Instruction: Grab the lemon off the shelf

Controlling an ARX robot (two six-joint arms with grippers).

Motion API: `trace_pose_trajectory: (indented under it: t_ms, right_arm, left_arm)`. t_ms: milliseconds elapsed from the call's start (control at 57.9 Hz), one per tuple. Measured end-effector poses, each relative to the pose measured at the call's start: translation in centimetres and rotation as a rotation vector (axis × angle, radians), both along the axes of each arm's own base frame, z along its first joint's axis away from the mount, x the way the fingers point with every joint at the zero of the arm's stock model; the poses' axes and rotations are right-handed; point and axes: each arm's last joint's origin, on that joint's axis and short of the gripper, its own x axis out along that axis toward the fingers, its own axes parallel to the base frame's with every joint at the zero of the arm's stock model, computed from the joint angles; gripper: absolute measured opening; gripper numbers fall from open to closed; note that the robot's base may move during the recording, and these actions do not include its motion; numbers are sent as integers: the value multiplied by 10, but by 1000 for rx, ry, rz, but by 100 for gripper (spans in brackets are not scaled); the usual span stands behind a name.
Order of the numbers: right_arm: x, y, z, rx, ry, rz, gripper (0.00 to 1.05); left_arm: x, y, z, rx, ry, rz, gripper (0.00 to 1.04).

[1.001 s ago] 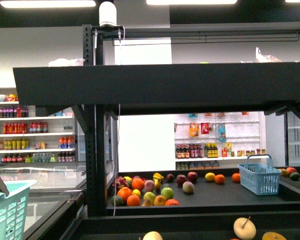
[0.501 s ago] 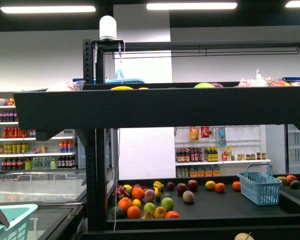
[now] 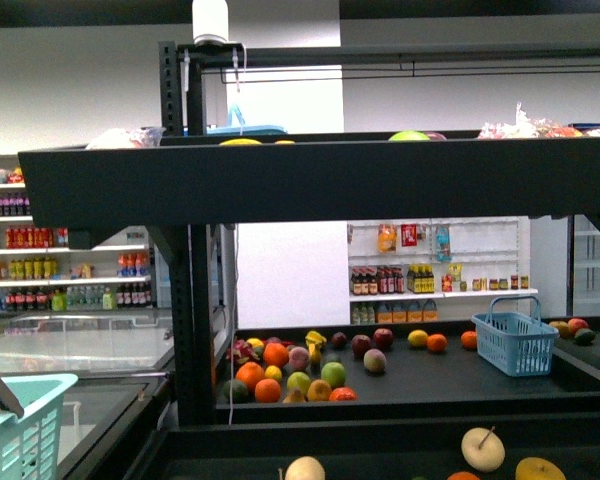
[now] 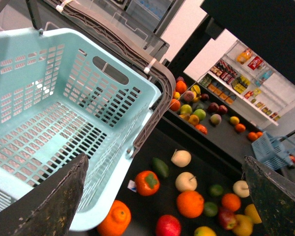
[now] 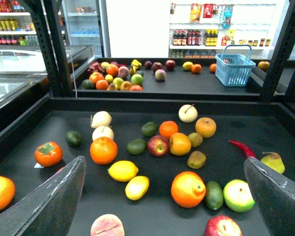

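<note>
Two small bright-yellow lemons lie side by side on the floor of the black shelf's lower tray (image 5: 49, 123), one (image 5: 123, 170) with a nub end, the other (image 5: 137, 187) just nearer me. My right gripper (image 5: 162, 164) is open and empty, hovering above and in front of them, both lemons between its fingers (image 5: 49, 201) in the picture. My left gripper (image 4: 164, 158) is open and empty above the same tray (image 4: 152, 147), beside a basket. In the front view the shelf (image 3: 310, 185) fills the frame; neither gripper shows there.
A turquoise basket (image 4: 64, 98) stands against the tray's edge, also in the front view (image 3: 20, 430). Oranges (image 5: 103, 150), an apple (image 5: 158, 145), avocados (image 5: 214, 194) and a red chilli (image 5: 241, 147) surround the lemons. A blue basket (image 5: 234, 69) sits on the level behind.
Only the front view shifted: the shelf slid down in the picture, then back up, and the lower tray's fruit shows again at the bottom edge. No arm appears.
</note>
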Motion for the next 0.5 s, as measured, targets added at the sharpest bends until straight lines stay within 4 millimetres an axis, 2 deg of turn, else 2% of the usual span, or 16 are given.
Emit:
trace_pose_trajectory:
  t_ms: [86,242,328,501]
  right_arm:
    - [0,0,0,0,0,0,97]
    - [0,0,0,0,0,0,97]
    - [0,0,0,0,0,0,97]
    - [0,0,0,0,0,0,97]
  left_arm:
    - [23,32,16,-180,58,21,97]
    - [64,66,19,-367,118,22,97]
    - [85,76,14,-433,141,14,97]
    - [118,83,5,-539,145,-20,97]
